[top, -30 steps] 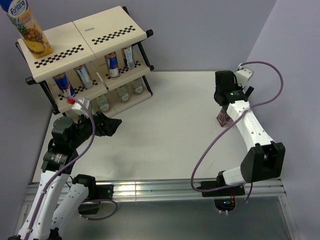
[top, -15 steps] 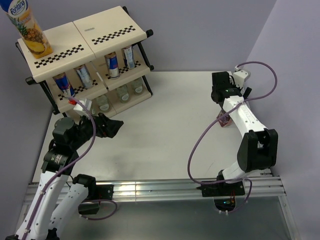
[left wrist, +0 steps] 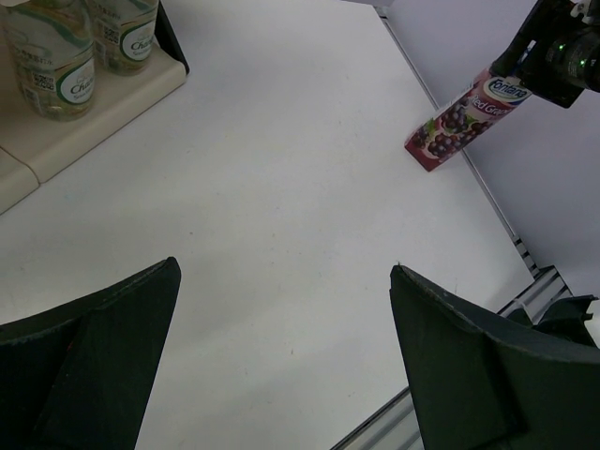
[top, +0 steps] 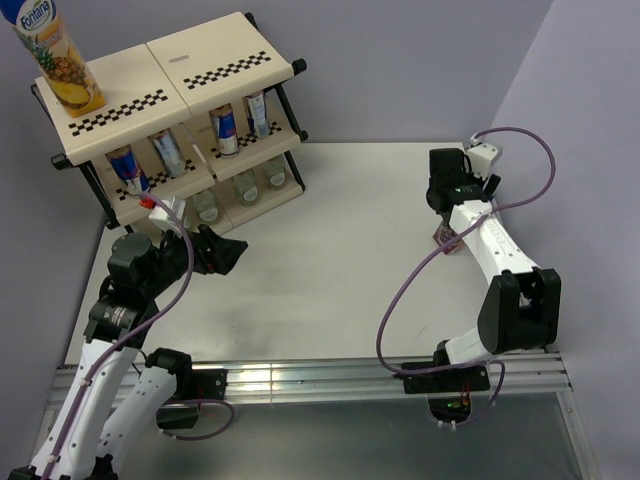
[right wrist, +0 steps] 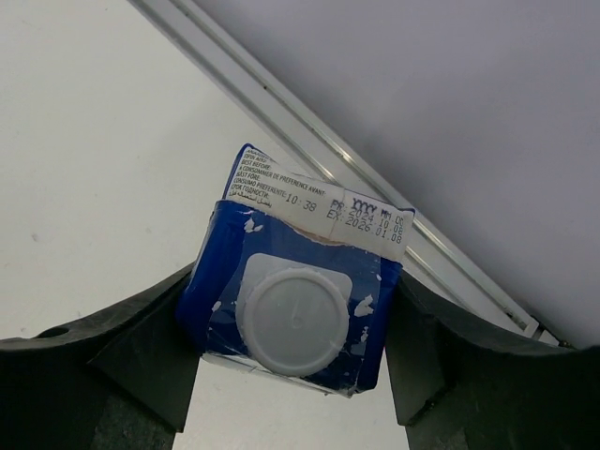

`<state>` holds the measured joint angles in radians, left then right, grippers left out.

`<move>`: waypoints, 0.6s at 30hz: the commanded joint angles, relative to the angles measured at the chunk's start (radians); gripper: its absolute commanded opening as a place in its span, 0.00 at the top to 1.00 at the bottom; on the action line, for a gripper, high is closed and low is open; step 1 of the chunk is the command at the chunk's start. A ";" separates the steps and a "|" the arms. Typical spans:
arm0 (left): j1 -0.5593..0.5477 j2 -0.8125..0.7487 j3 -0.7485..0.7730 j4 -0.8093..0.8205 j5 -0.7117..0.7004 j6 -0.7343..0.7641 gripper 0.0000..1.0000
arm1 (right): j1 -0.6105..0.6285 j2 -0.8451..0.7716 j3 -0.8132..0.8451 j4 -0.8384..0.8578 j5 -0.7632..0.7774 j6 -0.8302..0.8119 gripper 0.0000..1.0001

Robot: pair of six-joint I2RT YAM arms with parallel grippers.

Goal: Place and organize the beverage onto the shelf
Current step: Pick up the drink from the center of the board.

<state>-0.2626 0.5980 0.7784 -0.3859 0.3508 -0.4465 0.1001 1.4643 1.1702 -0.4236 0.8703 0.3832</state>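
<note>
Currently, item: grape carton, on the counter, inside my right claw, fingers flush on both sides of its top. Also my left claw: gaping, empty, shelf just ahead. Hazard: tall carton pinched high may swing or slip once lifted. Obscured: carton body below my claw; firmness of grip unreadable.

Overhead, the grape carton, well right of the shelf, is mostly hidden under the right gripper; only a sliver near its base shows. The right wrist view gives just its capped top, with the body hidden below and pad contact at its sides lost in shadow. The pineapple carton on the shelf's top left has its upper end cut by the frame edge. The bottles on the shelf's lowest tier are half covered by the tier above, labels too small to read.
</note>
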 commanded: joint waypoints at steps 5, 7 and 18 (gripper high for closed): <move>-0.003 0.046 0.013 0.019 -0.039 -0.023 0.00 | 0.076 -0.094 0.034 0.057 -0.102 0.008 0.44; -0.006 0.075 0.031 -0.001 -0.088 -0.031 0.01 | 0.128 -0.105 0.055 0.028 -0.102 0.016 0.44; -0.217 0.166 0.128 -0.021 -0.424 -0.170 0.01 | 0.397 -0.124 0.213 -0.112 -0.044 0.071 0.45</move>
<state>-0.4156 0.7582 0.8494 -0.4458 0.0685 -0.5484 0.4477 1.4124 1.2289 -0.6006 0.7311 0.4183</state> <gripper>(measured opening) 0.995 0.732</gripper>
